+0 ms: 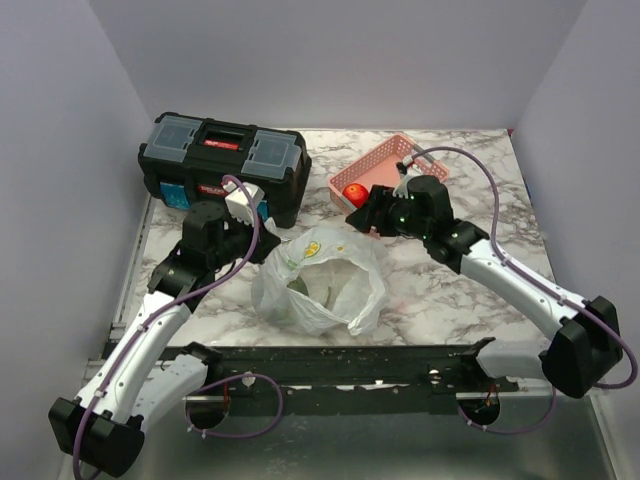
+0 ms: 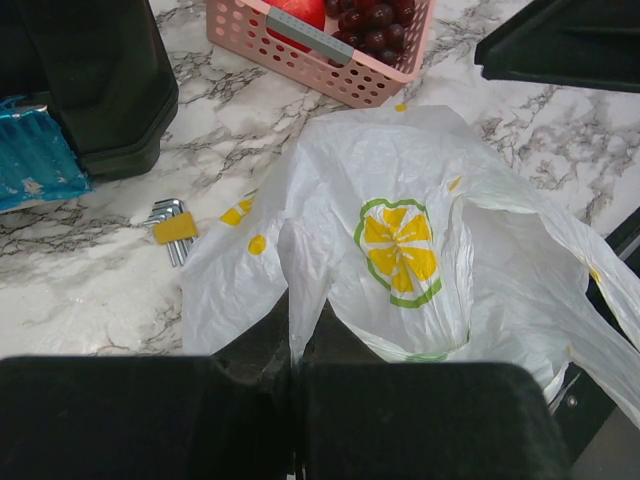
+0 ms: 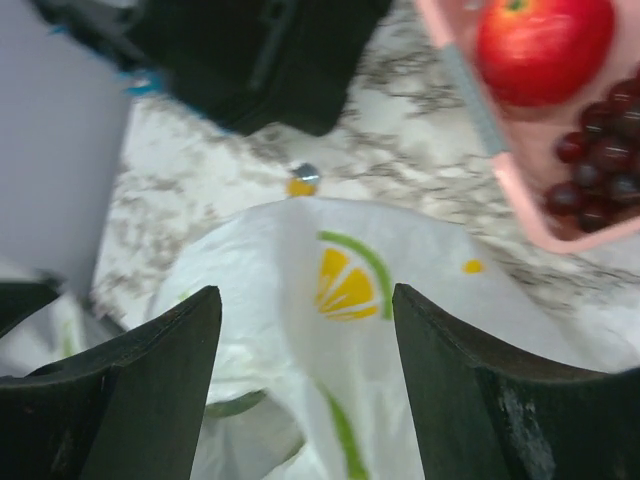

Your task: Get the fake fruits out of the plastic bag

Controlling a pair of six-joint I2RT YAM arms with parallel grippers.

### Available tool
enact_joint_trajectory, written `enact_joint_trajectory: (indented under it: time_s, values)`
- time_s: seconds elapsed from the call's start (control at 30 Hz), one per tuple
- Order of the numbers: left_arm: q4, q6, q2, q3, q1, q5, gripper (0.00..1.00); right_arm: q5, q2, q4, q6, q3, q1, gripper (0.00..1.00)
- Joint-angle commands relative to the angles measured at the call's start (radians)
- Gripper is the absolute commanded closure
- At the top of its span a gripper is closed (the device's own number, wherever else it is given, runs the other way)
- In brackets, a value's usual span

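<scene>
The plastic bag (image 1: 318, 280) lies crumpled mid-table, white with lemon-slice prints, its mouth facing up. My left gripper (image 2: 293, 345) is shut on a fold of the bag's (image 2: 400, 240) far-left edge. My right gripper (image 3: 306, 292) hovers open over the bag's (image 3: 330, 270) far side, between bag and basket (image 1: 362, 220), with nothing between its fingers. A dull green shape, likely the melon (image 1: 300, 287), shows inside the bag. The red apple (image 3: 540, 45) and the dark grapes (image 3: 600, 170) lie in the pink basket (image 3: 470, 90).
A black toolbox (image 1: 222, 165) stands at the back left. The pink slotted basket (image 1: 400, 160) sits at the back right, just beyond the right gripper. A set of hex keys (image 2: 172, 228) lies on the marble left of the bag. Grey walls enclose three sides.
</scene>
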State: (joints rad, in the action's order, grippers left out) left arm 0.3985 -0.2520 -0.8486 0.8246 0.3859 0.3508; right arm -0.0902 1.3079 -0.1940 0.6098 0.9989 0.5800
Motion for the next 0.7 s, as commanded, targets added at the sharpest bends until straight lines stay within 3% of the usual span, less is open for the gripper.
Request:
enact_joint_trajectory:
  time_s: [0.0,0.2,0.33,0.47,0.67]
  values:
    - [-0.019,0.007,0.004,0.013,-0.006,-0.007,1.0,-0.226,-0.072,0.21,0.035,-0.062,0.059,0.27]
    - [0.047,-0.064,0.042,-0.004,0.002,-0.083,1.0,-0.234,-0.04,0.239,-0.038,-0.044,0.272,0.23]
    - [0.201,-0.146,0.112,-0.026,0.005,-0.198,1.0,-0.226,0.011,0.311,-0.032,-0.101,0.386,0.23]
    - [0.298,-0.281,0.238,-0.106,0.006,-0.288,1.0,-0.256,0.077,0.414,-0.05,-0.178,0.471,0.23]
    - [0.29,-0.545,0.497,-0.234,0.022,-0.387,1.0,-0.202,0.206,0.494,-0.033,-0.252,0.535,0.25]
